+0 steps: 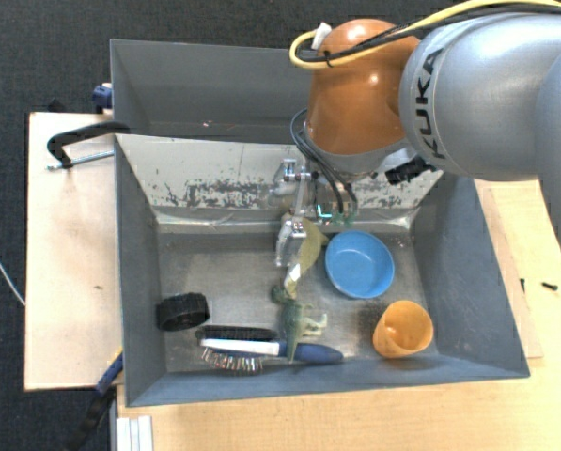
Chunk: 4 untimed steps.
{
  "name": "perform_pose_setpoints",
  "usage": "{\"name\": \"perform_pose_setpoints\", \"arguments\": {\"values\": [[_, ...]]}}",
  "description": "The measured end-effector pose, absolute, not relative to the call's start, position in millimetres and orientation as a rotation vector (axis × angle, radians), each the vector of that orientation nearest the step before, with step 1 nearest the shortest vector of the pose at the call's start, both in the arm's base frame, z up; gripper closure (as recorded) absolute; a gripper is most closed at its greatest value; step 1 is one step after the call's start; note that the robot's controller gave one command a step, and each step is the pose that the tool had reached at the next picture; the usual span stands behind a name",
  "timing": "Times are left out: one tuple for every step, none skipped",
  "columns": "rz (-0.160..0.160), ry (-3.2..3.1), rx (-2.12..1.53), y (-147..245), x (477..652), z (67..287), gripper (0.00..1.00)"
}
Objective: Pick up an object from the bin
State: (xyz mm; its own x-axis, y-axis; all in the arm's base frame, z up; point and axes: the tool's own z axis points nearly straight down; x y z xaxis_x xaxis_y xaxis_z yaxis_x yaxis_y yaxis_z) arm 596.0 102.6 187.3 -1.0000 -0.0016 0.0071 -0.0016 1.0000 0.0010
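My gripper (pixel 297 241) hangs under the orange dome, over the middle of the bin near the back wall. It is shut on a limp yellow-green strip (pixel 305 252) that dangles from its fingers down to a dark green end just above the floor. Right beside it to the right sits a blue bowl (pixel 360 263). Below the strip's end, a small pale green thing (pixel 301 325) lies on the floor.
An orange cup (pixel 402 329) lies at the front right. Along the front wall lies a brush (pixel 235 348) with a blue handle and grey bristles, next to a black thing. A black round thing (pixel 181 311) sits at the front left.
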Motion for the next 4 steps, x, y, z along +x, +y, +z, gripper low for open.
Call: {"name": "perform_pose_setpoints", "arguments": {"values": [[-0.005, -3.156, 0.21, 67.2, 576.5, 88.8, 0.0], [-0.003, -3.137, 0.207, 66.1, 571.6, 82.4, 1.0], [-0.003, -3.155, -0.068, 49.1, 596.0, 182.5, 1.0], [0.003, -3.098, 0.577, 3.9, 584.9, 200.1, 1.0]]}}
